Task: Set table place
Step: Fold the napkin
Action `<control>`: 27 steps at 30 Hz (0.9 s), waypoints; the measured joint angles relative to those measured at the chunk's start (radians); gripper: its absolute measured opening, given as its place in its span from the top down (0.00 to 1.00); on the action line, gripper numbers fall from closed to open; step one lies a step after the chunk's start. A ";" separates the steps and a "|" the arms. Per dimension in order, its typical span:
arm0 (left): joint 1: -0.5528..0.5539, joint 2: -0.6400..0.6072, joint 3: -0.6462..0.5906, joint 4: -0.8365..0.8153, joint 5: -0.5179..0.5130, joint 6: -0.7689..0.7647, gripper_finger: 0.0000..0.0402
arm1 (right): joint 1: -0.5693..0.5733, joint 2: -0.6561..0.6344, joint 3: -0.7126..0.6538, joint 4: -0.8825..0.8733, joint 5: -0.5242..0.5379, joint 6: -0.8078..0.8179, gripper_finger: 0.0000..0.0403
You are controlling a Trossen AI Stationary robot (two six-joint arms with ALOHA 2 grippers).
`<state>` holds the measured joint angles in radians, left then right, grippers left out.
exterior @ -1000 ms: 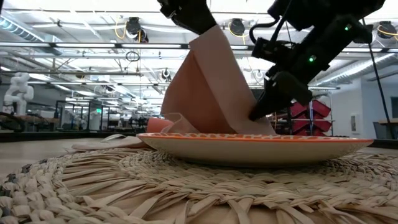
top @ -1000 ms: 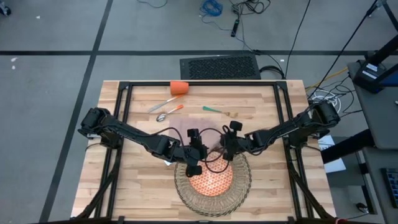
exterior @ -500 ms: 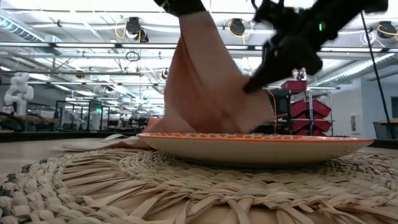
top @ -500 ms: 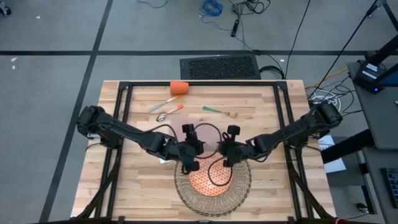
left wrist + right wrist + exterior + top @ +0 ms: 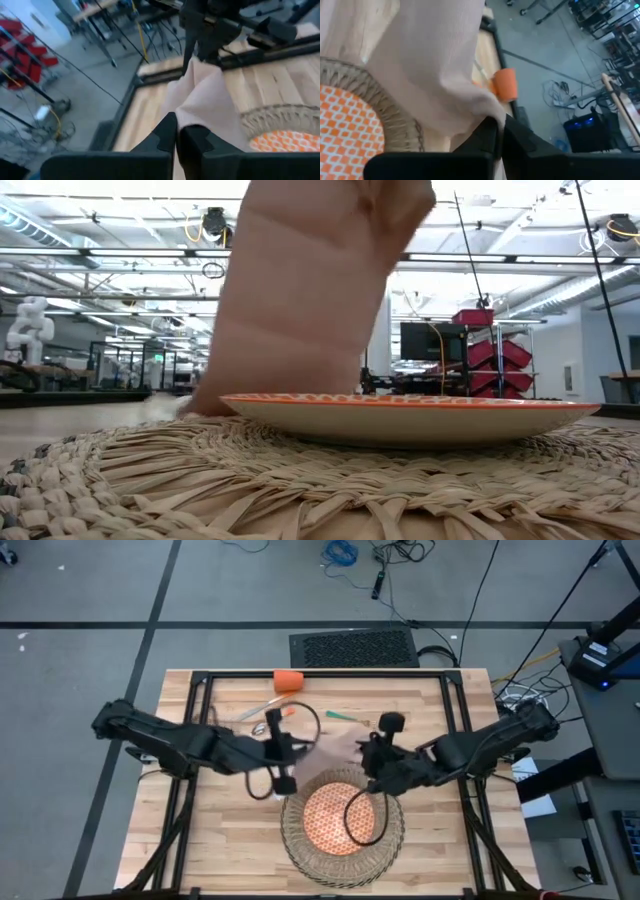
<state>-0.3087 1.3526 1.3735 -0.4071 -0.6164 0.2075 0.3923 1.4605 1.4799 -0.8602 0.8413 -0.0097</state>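
The beige napkin [image 5: 335, 745] hangs spread between my two grippers, above the table [image 5: 230, 830] just beyond the placemat's far edge. My left gripper [image 5: 283, 752] is shut on its left end and my right gripper [image 5: 372, 755] on its right end. In the low view the napkin [image 5: 300, 290] fills the space behind the plate [image 5: 410, 415]; both grippers are out of that picture. The orange-patterned plate [image 5: 340, 820] lies on the round woven placemat [image 5: 390, 830]. My left gripper pinches a bunched edge of the napkin [image 5: 187, 120] between its two shut fingers, reaching nearly level from the table's left. The cloth runs away from the fingers to the other gripper and sags below. My right gripper pinches a gathered fold of the napkin [image 5: 485, 112] between its shut fingers, coming from the table's right and slanting down. The cloth hangs in loose folds past the fingers, over the placemat's far edge.
An orange cup [image 5: 288, 680] lies at the far edge of the table. An orange-handled spoon and knife [image 5: 270, 715] lie left of centre at the back, and a green-handled fork [image 5: 350, 717] lies to their right. Black frame rails [image 5: 195, 740] run along both sides.
Both grippers have risen and drawn back toward the far edge, the left one also toward the table's left. The napkin, which already hung from my left gripper down behind the plate's far side, has come up and spread out between them.
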 joint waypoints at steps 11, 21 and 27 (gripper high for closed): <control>0.161 -0.004 0.188 -0.043 0.068 0.130 1.00 | -0.115 -0.003 0.318 -0.229 0.001 -0.070 1.00; 0.199 0.009 0.198 -0.063 0.122 0.140 1.00 | -0.090 -0.002 0.354 -0.259 -0.006 -0.073 1.00; 0.121 0.003 0.198 -0.098 0.116 0.140 1.00 | 0.012 -0.002 0.354 -0.310 0.012 0.011 1.00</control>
<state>-0.1878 1.3555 1.5719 -0.5047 -0.5004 0.3471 0.4045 1.4586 1.8339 -1.1706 0.8537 0.0017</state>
